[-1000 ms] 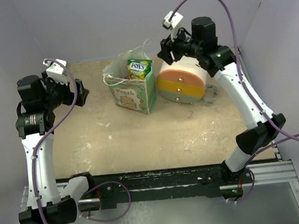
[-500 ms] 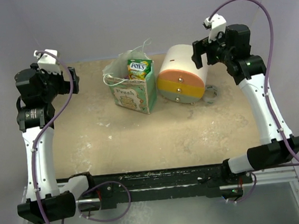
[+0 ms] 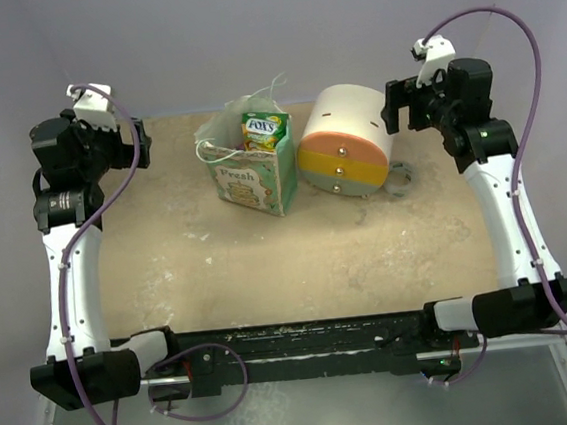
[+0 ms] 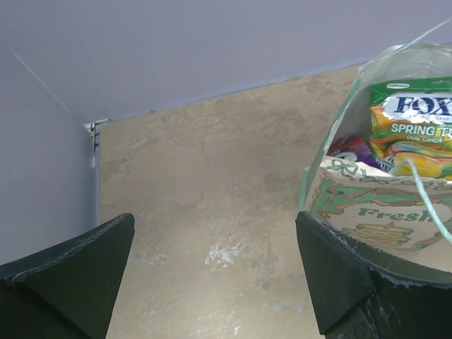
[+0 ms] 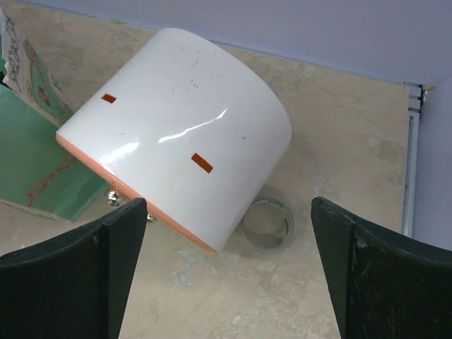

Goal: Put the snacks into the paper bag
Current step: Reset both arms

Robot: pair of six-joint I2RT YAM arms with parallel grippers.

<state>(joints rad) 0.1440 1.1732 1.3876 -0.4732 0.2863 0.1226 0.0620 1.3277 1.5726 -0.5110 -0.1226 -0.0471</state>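
The paper bag (image 3: pixel 256 180), pale green and cream with "Fresh" lettering, stands upright at the table's back middle. A green "FOX'S" packet (image 3: pixel 265 131) sticks out of its top. In the left wrist view the bag (image 4: pixel 367 212) is at the right edge, holding the green packet (image 4: pixel 413 123) and a purple packet (image 4: pixel 351 150). No other snacks show. My left gripper (image 3: pixel 140 146) is open and empty, raised well left of the bag; its own view (image 4: pixel 215 217) shows bare table between the jaws. My right gripper (image 3: pixel 404 110) is open and empty, raised to the right of the drawer unit (image 5: pixel 228 202).
A round white, orange and yellow drawer unit (image 3: pixel 345 141) stands just right of the bag, also in the right wrist view (image 5: pixel 183 127). A clear tape ring (image 3: pixel 397 174) lies at its right side (image 5: pixel 268 224). Purple walls enclose the back and both sides.
My right gripper has swung from above the drawer unit to the far right. My left gripper has drawn back and up toward the left wall. The bag and packet have not moved.
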